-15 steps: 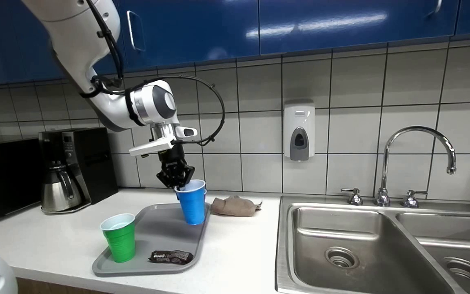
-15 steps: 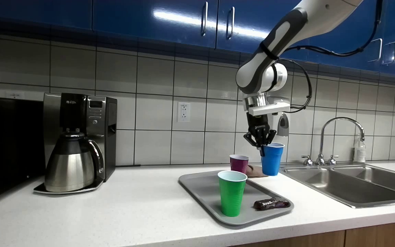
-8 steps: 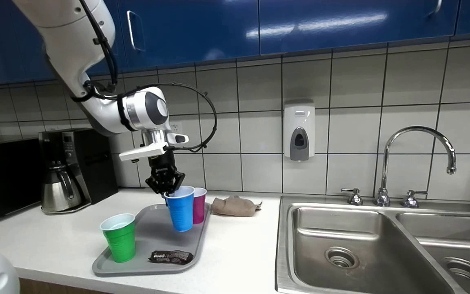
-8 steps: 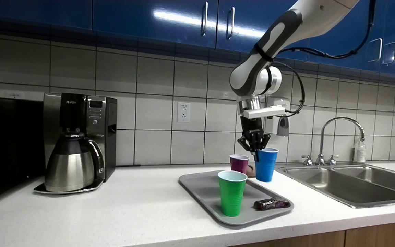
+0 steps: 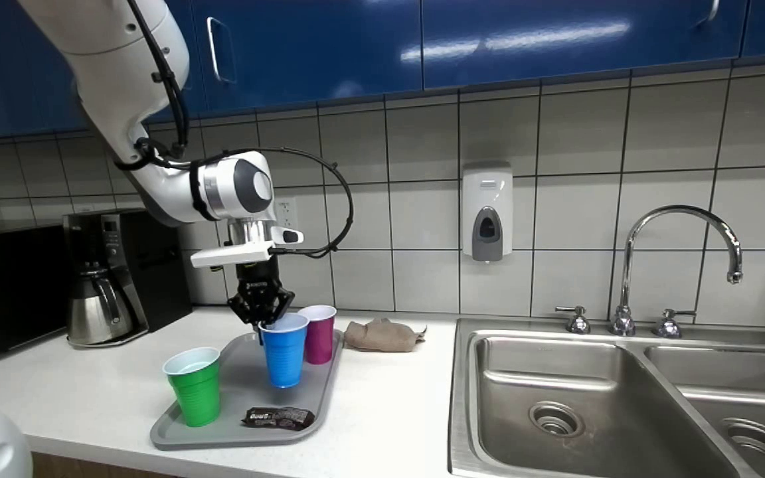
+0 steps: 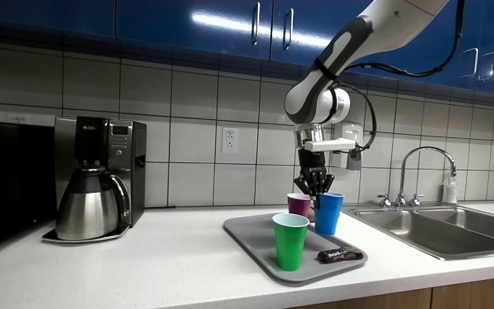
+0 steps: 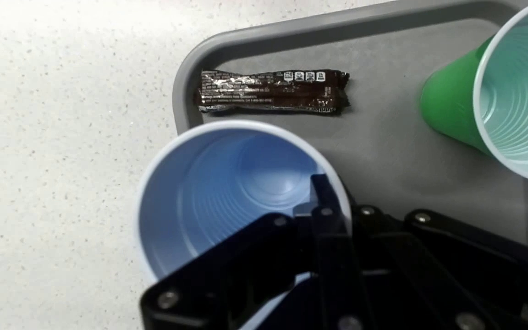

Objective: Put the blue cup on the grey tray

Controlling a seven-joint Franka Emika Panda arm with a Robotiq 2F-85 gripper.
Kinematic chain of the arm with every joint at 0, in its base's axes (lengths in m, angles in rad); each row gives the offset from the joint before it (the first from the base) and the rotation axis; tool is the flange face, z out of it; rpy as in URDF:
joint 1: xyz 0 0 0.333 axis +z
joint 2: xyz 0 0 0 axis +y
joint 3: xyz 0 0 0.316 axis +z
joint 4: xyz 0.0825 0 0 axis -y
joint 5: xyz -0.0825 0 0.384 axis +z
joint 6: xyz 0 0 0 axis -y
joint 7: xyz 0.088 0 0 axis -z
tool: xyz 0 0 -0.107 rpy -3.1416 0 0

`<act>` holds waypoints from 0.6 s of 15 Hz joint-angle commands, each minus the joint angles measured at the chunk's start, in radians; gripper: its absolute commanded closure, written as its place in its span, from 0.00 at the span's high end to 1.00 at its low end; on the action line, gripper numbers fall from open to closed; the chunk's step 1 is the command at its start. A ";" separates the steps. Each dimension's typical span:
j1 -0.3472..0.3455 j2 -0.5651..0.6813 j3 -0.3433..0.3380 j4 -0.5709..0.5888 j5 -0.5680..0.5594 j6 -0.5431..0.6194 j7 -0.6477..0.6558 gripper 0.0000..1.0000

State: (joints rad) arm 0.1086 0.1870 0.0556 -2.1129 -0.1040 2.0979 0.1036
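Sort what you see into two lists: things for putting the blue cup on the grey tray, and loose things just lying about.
For the job:
blue cup, pinched at its rim
gripper
grey tray

Just lying or standing about:
green cup
magenta cup
wrapped bar
brown bundle
coffee maker
clear bottle
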 commanded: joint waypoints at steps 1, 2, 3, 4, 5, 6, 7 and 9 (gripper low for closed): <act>-0.011 -0.014 0.009 -0.021 0.009 0.029 -0.069 0.00; -0.011 -0.016 0.009 -0.027 0.003 0.039 -0.083 0.00; -0.011 -0.016 0.009 -0.035 -0.003 0.060 -0.094 0.00; -0.011 -0.013 0.008 -0.039 -0.006 0.073 -0.108 0.00; -0.012 -0.009 0.008 -0.041 -0.008 0.086 -0.117 0.00; -0.013 -0.007 0.008 -0.045 -0.007 0.100 -0.128 0.00; -0.013 -0.005 0.007 -0.048 -0.008 0.110 -0.133 0.00; -0.011 0.001 0.006 -0.052 -0.015 0.131 -0.138 0.00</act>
State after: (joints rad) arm 0.1083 0.1901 0.0556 -2.1500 -0.1057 2.1906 -0.0034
